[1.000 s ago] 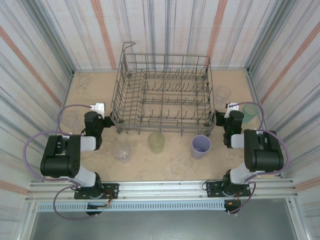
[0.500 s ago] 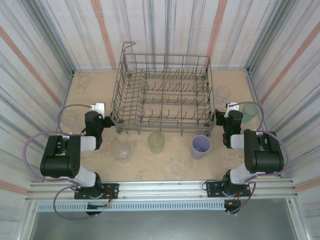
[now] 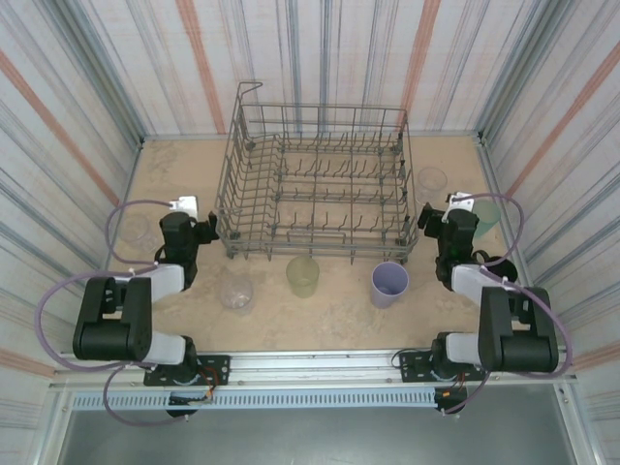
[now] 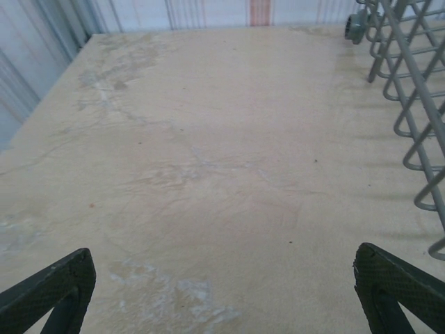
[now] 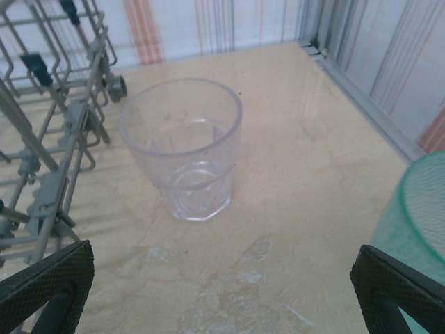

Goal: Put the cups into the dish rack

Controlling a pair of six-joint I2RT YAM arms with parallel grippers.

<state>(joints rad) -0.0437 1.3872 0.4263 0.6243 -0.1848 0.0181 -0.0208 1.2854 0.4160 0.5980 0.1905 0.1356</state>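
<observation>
The grey wire dish rack (image 3: 315,184) stands at the middle back with no cup in it. On the table in front of it stand a clear cup (image 3: 235,291), an olive-yellow cup (image 3: 302,276) and a lavender cup (image 3: 389,284). My left gripper (image 3: 182,225) is open beside the rack's left front corner, over bare table (image 4: 208,160), with the rack's wires (image 4: 410,104) at its right. My right gripper (image 3: 453,218) is open by the rack's right front corner. It faces a clear cup (image 5: 182,146) standing upright, with a teal cup (image 5: 417,209) at its right.
The clear cup (image 3: 431,181) and the teal cup (image 3: 487,215) stand close to the right wall. Another clear cup (image 3: 134,229) stands faintly near the left wall. Striped walls enclose the table on three sides. The rack's side (image 5: 42,139) is left of the right gripper.
Both arms have folded lower toward the near edge. Both grippers have edged a little farther away from the bases, still open. No cup has moved.
</observation>
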